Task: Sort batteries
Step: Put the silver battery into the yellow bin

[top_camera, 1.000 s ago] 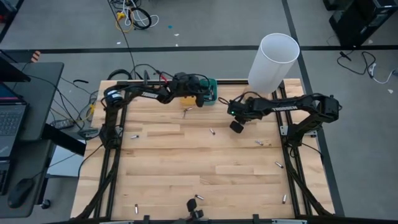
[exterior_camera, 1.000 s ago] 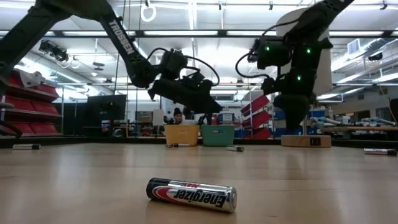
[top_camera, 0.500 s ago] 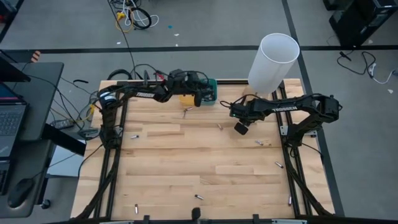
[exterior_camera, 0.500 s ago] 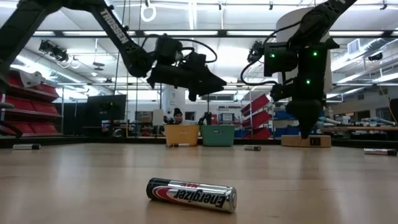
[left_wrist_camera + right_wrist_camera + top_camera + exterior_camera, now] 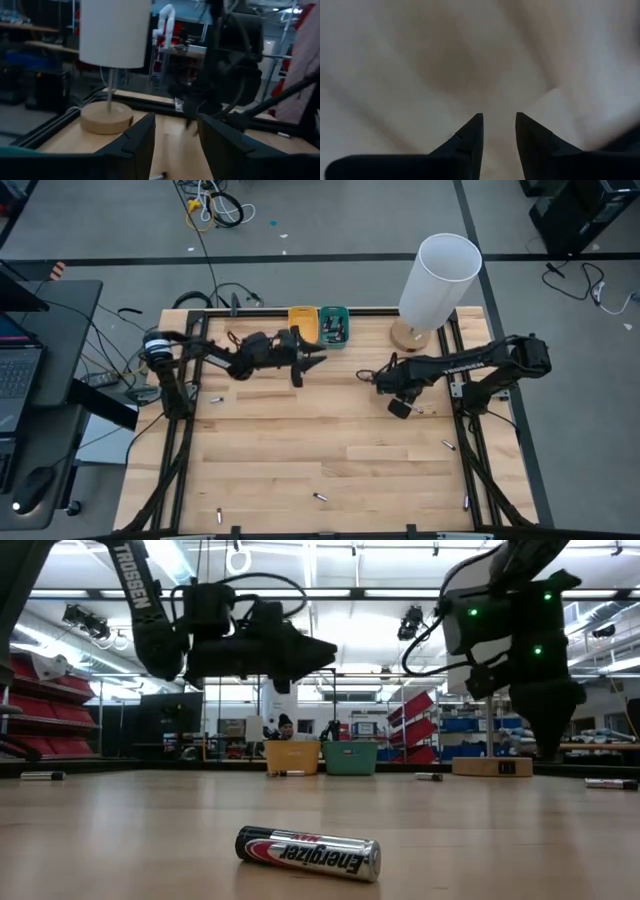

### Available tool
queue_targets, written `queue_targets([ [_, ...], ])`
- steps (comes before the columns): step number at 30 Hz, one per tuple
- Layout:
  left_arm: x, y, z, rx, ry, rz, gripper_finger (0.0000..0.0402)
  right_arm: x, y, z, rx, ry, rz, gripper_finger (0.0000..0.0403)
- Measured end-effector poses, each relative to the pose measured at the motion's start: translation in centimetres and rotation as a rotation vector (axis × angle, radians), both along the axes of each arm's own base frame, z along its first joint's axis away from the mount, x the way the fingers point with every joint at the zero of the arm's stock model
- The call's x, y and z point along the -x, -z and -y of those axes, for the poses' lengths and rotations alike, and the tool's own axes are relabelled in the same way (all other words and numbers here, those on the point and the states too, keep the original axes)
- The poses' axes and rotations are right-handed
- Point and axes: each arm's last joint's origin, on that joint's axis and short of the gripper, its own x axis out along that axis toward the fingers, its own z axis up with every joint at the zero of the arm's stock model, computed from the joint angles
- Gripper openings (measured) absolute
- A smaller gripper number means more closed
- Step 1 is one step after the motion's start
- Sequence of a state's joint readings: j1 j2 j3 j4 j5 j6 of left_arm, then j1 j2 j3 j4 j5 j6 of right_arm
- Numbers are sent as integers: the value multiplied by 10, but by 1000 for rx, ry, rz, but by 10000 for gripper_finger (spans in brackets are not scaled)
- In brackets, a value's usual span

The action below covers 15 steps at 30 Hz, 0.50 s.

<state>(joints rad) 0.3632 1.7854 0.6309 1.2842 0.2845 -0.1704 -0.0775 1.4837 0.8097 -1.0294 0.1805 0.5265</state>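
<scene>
Dropping the right gripper straight onto the battery just beside it looks like the move imo, fingers apart w/ nothing between them, left gripper also apart and empty near the yellow tray, other batteries scattered over the table.

Two trays at table's far edge, lamp to their right

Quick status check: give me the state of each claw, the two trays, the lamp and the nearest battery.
Left claw: open, empty, raised above the table.
Right claw: open, empty, pointing down at the table.
Yellow tray: upright at the far edge.
Teal tray: upright beside it, holding items.
Lamp: standing upright.
Nearest battery: lying on its side.
</scene>
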Motion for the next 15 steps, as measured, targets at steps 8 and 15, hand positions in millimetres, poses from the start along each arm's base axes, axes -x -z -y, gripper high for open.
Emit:
queue_targets([
  [8, -8, 1, 41, -92, 130, 4, 162, 2, 0, -30, 33, 8, -1, 102],
  [15, -10, -3, 51, -74, 156, 53, 162, 11, -3, -47, 164, -7, -38, 103],
])
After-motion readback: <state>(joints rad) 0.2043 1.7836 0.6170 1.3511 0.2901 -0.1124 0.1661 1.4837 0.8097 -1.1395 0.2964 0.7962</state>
